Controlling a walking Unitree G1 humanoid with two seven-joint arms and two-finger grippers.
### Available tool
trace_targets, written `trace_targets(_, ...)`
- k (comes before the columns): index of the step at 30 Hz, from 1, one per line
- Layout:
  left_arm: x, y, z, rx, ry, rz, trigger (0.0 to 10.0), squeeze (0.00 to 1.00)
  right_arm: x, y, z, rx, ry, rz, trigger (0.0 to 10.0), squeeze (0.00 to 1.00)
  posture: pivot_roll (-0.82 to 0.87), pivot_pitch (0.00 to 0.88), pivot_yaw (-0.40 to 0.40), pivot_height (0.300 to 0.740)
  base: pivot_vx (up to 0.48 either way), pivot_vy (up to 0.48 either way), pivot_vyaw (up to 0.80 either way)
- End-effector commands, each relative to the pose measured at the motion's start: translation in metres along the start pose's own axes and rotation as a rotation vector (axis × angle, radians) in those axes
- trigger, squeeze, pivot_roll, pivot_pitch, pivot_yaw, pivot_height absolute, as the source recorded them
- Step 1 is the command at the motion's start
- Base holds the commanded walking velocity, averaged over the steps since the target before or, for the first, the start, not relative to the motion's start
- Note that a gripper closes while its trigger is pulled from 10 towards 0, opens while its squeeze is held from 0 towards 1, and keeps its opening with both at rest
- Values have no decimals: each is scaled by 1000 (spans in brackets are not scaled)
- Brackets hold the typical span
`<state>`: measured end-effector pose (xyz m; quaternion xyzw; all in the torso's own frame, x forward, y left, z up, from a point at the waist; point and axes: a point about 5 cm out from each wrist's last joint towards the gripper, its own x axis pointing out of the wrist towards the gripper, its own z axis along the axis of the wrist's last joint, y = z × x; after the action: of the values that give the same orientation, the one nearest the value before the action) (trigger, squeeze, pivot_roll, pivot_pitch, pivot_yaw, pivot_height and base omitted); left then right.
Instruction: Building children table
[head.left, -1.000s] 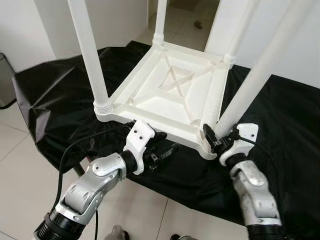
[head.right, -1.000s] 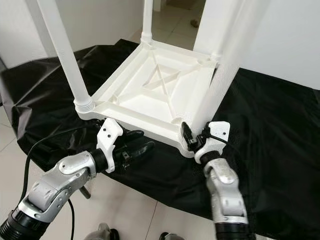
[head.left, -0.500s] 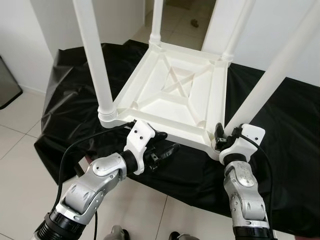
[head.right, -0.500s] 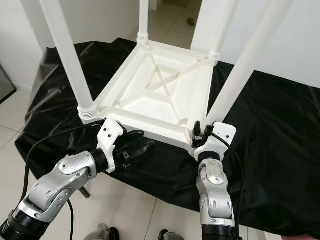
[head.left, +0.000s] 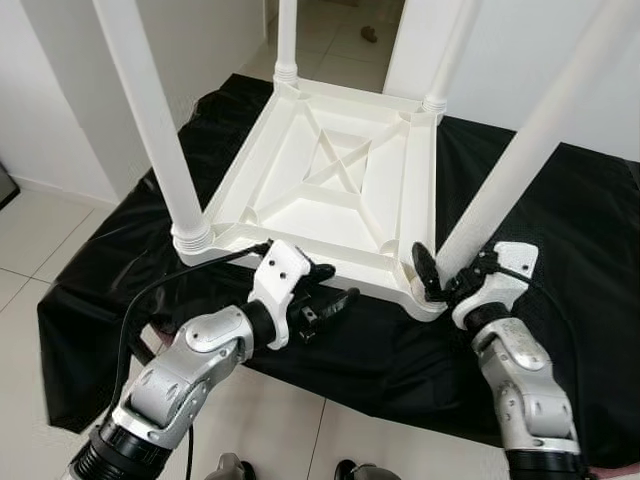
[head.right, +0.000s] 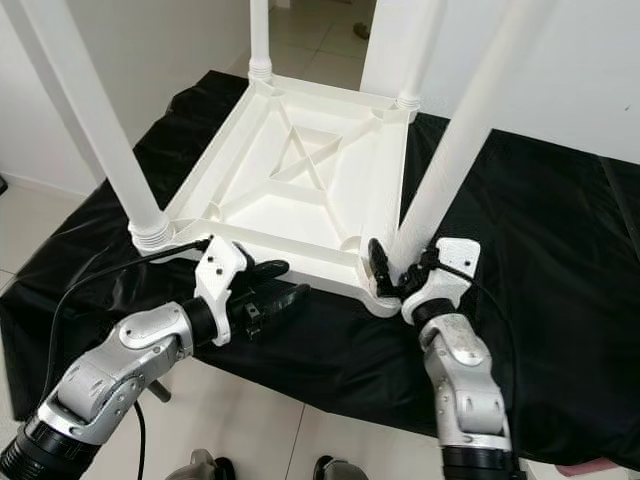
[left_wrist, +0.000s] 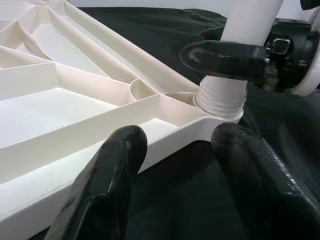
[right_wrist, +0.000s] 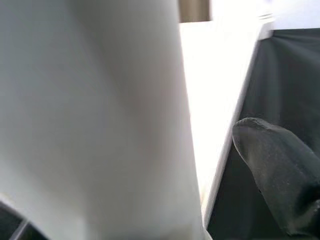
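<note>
The white plastic children's table (head.left: 340, 190) lies upside down on the black cloth (head.left: 560, 230) in front of me, ribbed underside up, all four legs standing skyward. My right gripper (head.left: 440, 277) is at the near right corner, fingers either side of the base of the near right leg (head.left: 520, 160), just above its threaded collar. One black finger (right_wrist: 277, 175) shows beside the leg in my right wrist view, the white tube looming large and close. Whether I'm truly clamped on it or just bracketing it, I cannot tell.

My left gripper (head.left: 320, 295) hovers at the tabletop's near edge, between the near left leg (head.left: 150, 120) and the right one. Its fingers (left_wrist: 112, 180) are spread apart, holding nothing, with the table's rim (left_wrist: 100, 165) just beyond the tips.

My read: this leg is being twisted home into its socket, and it leans outward more than I'd like. That's the worry. If the thread is crossed, turning harder would jam it crooked. Nothing is pinning the tabletop, so a strong twist could spin the whole table on the slick cloth, or slide it toward the near edge, where the floor (head.left: 40, 220) waits below. My left should press that rim down.
</note>
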<state>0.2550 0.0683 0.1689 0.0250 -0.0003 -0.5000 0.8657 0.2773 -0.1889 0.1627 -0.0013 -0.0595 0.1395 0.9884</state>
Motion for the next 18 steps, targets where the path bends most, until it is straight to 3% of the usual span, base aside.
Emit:
trace_targets(1,-2,-7,1,-2,4,-87,10000,0,1,-2,1,-4,11,59,10000,0,21,123,-25,740,0,0,0)
trace_targets(4,-3,-5,1,3,9,-89,10000,0,4,-9,4,-53,15,198,10000,0,25,117,-17,740,0,0,0)
trace_targets(6,-3,-5,1,3,9,-89,10000,0,4,-9,4,-53,15,198,10000,0,25,117,-17,740,0,0,0)
trace_targets(8,-2,-4,2,6,10,-91,10000,0,5,-5,3,-53,22,309,10000,0,28,112,-13,740,0,0,0)
trace_targets(13,-2,-3,2,10,12,-95,10000,0,5,-3,1,-74,47,399,10000,0,33,106,-10,740,0,0,0)
trace_targets(14,-2,-3,3,12,12,-96,10000,0,5,-3,0,-75,51,414,8941,0,33,106,-10,740,0,0,0)
trace_targets(15,-2,-3,3,12,12,-96,10000,0,5,-3,0,-75,51,414,8941,0,33,106,-10,740,0,0,0)
trace_targets(16,-2,-3,3,13,12,-97,10000,0,5,-5,-1,-78,54,421,2549,0,35,103,-10,740,0,0,0)
trace_targets(17,-2,-3,3,13,13,-98,10000,0,4,-8,-2,-67,65,432,0,0,37,100,-9,740,0,0,0)
trace_targets(18,-2,-3,3,13,13,-98,10000,0,4,-8,-2,-67,65,432,0,0,37,100,-9,740,0,0,0)
